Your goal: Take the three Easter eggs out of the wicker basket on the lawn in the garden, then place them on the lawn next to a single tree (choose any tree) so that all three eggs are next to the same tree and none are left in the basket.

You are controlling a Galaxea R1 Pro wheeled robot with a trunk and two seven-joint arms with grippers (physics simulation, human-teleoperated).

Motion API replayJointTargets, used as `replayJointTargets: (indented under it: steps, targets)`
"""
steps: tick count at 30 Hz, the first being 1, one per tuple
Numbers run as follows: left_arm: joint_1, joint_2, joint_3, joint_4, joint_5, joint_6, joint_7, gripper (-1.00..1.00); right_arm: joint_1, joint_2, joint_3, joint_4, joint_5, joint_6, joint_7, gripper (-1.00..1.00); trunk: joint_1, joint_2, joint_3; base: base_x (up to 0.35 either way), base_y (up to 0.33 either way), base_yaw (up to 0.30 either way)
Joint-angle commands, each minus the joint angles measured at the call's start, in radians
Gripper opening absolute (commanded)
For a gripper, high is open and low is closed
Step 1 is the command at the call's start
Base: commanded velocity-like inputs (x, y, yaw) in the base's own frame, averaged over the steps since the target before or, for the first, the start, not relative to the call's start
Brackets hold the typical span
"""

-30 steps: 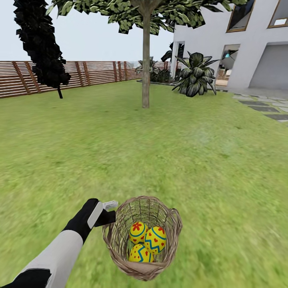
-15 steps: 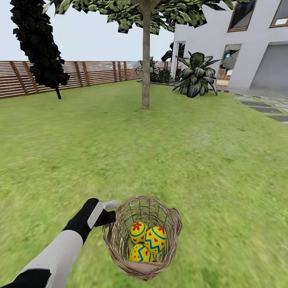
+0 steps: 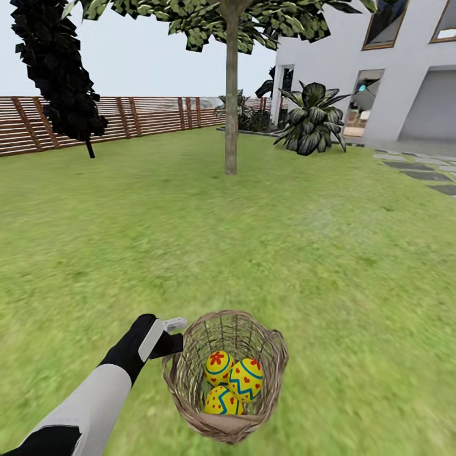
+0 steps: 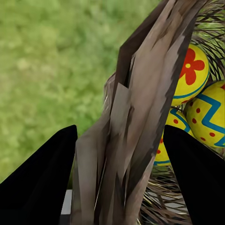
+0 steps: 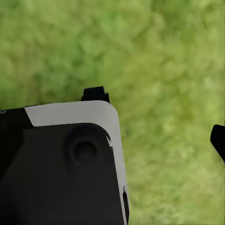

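Your left tool (image 3: 170, 334) is clamped on the braided rim of the wicker basket (image 3: 190, 380), with all three Easter eggs (image 3: 231, 380) lying together inside. Open lawn (image 3: 285, 240) stretches ahead to the pale-trunked tree (image 3: 231, 114); a dark columnar tree (image 3: 63, 82), the slat fence (image 3: 145, 114) and palm-like plants (image 3: 310, 120) stand farther off. Whether your right tool (image 5: 154, 117) is open or closed cannot be told.

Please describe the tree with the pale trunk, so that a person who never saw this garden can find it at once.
Start from the white house at the far right, then look left past the striped-leaf plant onto the lawn. There the tree stands alone in the grass. Unlike the narrow black tree by the fence, it has a straight pale trunk and a green crown.
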Motion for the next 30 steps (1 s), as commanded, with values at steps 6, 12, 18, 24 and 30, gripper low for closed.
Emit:
replayJointTargets:
  steps: [6, 12, 18, 24, 30]
  targets:
    - [-0.001, 0.000, 0.002, -0.001, 0.024, 0.001, 0.010, -1.00, -0.002, -0.001, -0.009, 0.004, 0.009, -0.007, 0.001, 1.00, 0.001, -0.001, -0.001, 0.327, 0.000, 0.000]
    - [-0.001, 0.000, 0.002, -0.001, 0.024, 0.001, 0.010, -1.00, -0.002, -0.001, -0.009, 0.004, 0.009, -0.007, 0.001, 1.00, 0.001, -0.001, -0.001, 0.327, 0.000, 0.000]
    - [-0.001, 0.000, 0.001, -0.001, 0.024, 0.002, 0.010, -1.00, -0.002, -0.001, -0.009, 0.004, 0.009, -0.007, 0.001, 1.00, 0.001, -0.001, -0.001, 0.327, 0.000, 0.000]
    - [-0.001, 0.000, 0.001, -0.001, 0.024, 0.001, 0.010, -1.00, -0.002, -0.001, -0.009, 0.004, 0.009, -0.007, 0.002, 1.00, 0.001, -0.001, -0.001, 0.327, 0.000, 0.000]
    - [-0.001, 0.000, 0.001, -0.001, 0.024, 0.002, 0.010, -1.00, -0.002, -0.001, -0.009, 0.004, 0.009, -0.007, 0.002, 1.00, 0.001, -0.001, -0.001, 0.327, 0.000, 0.000]
